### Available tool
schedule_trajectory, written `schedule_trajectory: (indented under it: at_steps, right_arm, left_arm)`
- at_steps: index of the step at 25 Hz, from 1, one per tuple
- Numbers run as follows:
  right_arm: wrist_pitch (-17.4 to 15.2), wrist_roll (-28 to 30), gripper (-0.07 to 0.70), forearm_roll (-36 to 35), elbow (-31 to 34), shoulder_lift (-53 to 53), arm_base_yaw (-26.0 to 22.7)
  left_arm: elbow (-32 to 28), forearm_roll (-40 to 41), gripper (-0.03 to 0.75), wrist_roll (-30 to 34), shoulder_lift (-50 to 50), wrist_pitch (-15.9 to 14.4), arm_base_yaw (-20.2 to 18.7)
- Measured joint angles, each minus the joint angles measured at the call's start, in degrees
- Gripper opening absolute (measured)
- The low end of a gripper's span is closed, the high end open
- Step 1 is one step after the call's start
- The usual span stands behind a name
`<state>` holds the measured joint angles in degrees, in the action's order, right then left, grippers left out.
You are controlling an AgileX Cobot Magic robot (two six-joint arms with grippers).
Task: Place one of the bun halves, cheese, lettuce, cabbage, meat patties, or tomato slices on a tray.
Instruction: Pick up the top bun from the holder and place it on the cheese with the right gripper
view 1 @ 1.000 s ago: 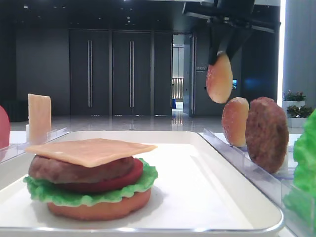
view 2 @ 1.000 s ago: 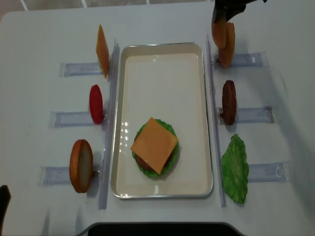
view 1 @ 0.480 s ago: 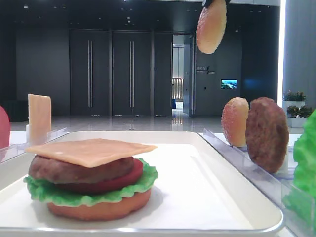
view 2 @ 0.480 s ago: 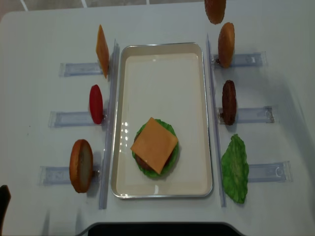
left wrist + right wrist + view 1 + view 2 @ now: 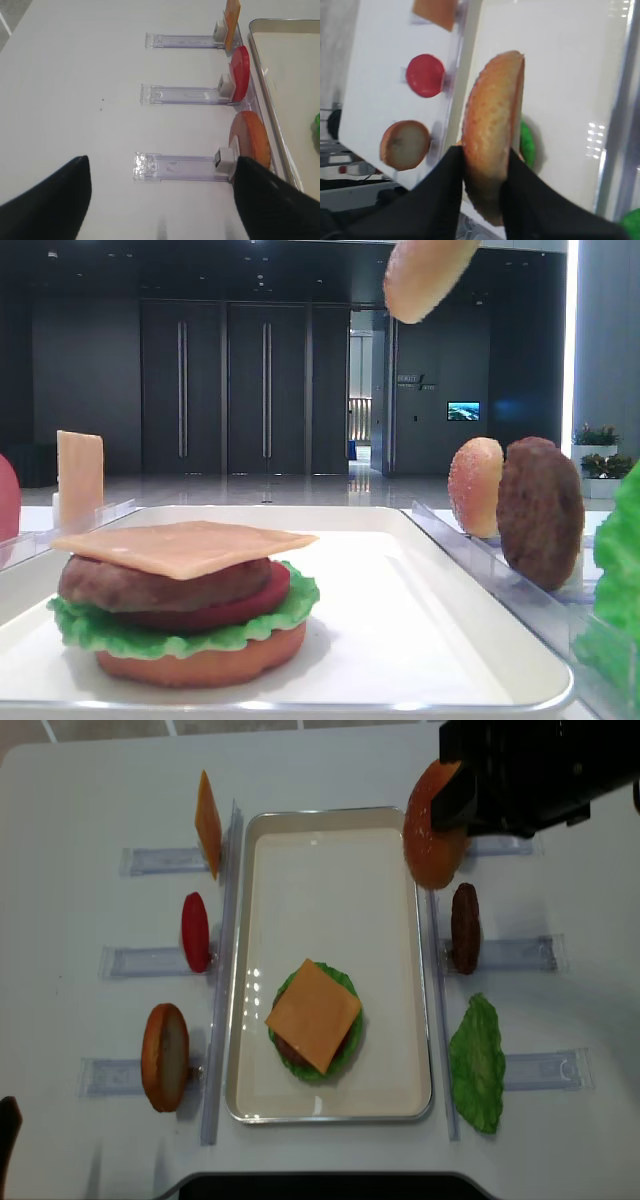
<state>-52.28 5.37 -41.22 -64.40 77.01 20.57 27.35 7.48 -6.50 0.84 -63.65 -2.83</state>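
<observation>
My right gripper [image 5: 447,808] is shut on the domed golden-tan top bun [image 5: 431,832], held on edge in the air above the far right rim of the white tray [image 5: 330,890]. In the right wrist view black fingers [image 5: 447,175] pinch the bun [image 5: 492,115] from both sides. On the tray sits a stack [image 5: 313,1017] of bottom bun, lettuce, tomato and patty, with a cheese slice [image 5: 185,545] on top. My left gripper [image 5: 162,200] is open over the table, left of the racks, holding nothing.
Clear racks flank the tray. On the left stand a cheese slice [image 5: 207,823], a tomato slice [image 5: 195,931] and a flat bun [image 5: 165,1056]. On the right are a meat patty [image 5: 464,927], a lettuce leaf [image 5: 478,1063] and a smaller bun [image 5: 475,486].
The right gripper has lifted the top bun off its rack beside the smaller bun and carried it up and towards the tray. The left arm has not moved.
</observation>
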Motion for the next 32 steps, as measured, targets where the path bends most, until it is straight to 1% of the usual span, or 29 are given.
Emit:
schedule_trajectory:
  at_steps: [1,3,7,8,10,11,13,16,18,21,23,28,32]
  right_arm:
    - [0.8,3.6,0.167,-3.9,2.9,-1.3,0.0]
    - [1.3,9.2,0.167,-11.4,8.0,-3.0,0.3]
    - [1.9,18.5,0.167,-21.7,15.3,-4.1,2.6]
    - [3.1,21.1,0.167,-24.0,16.7,-4.1,3.4]
    - [4.5,26.9,0.167,-30.4,19.2,-4.2,5.0]
    - [5.3,30.8,0.167,-32.7,20.1,-4.2,6.0]
    - [7.9,36.7,0.167,-38.1,21.7,-4.2,8.0]
    - [10.7,44.1,0.167,-45.1,23.7,-3.4,11.0]
    - [11.2,47.5,0.167,-49.0,24.0,-1.7,12.1]
    - [10.7,51.6,0.167,-53.4,24.0,2.5,12.9]
    - [9.0,53.9,0.167,-55.5,24.0,5.7,13.1]
    - [3.1,59.4,0.162,-60.5,24.1,11.8,13.1]
    - [0.8,61.1,0.162,-61.6,24.1,14.9,13.1]
  left_arm:
    - [0.0,0.0,0.692,0.0,0.0,0.0,0.0]
    - [0.0,0.0,0.692,0.0,0.0,0.0,0.0]
    - [0.0,0.0,0.692,0.0,0.0,0.0,0.0]
    - [0.0,0.0,0.692,0.0,0.0,0.0,0.0]
    - [0.0,0.0,0.692,0.0,0.0,0.0,0.0]
    - [0.0,0.0,0.692,0.0,0.0,0.0,0.0]
    - [0.0,0.0,0.692,0.0,0.0,0.0,0.0]
    - [0.0,0.0,0.692,0.0,0.0,0.0,0.0]
    - [0.0,0.0,0.692,0.0,0.0,0.0,0.0]
    - [0.0,0.0,0.692,0.0,0.0,0.0,0.0]
    - [0.0,0.0,0.692,0.0,0.0,0.0,0.0]
    - [0.0,0.0,0.692,0.0,0.0,0.0,0.0]
    - [0.0,0.0,0.692,0.0,0.0,0.0,0.0]
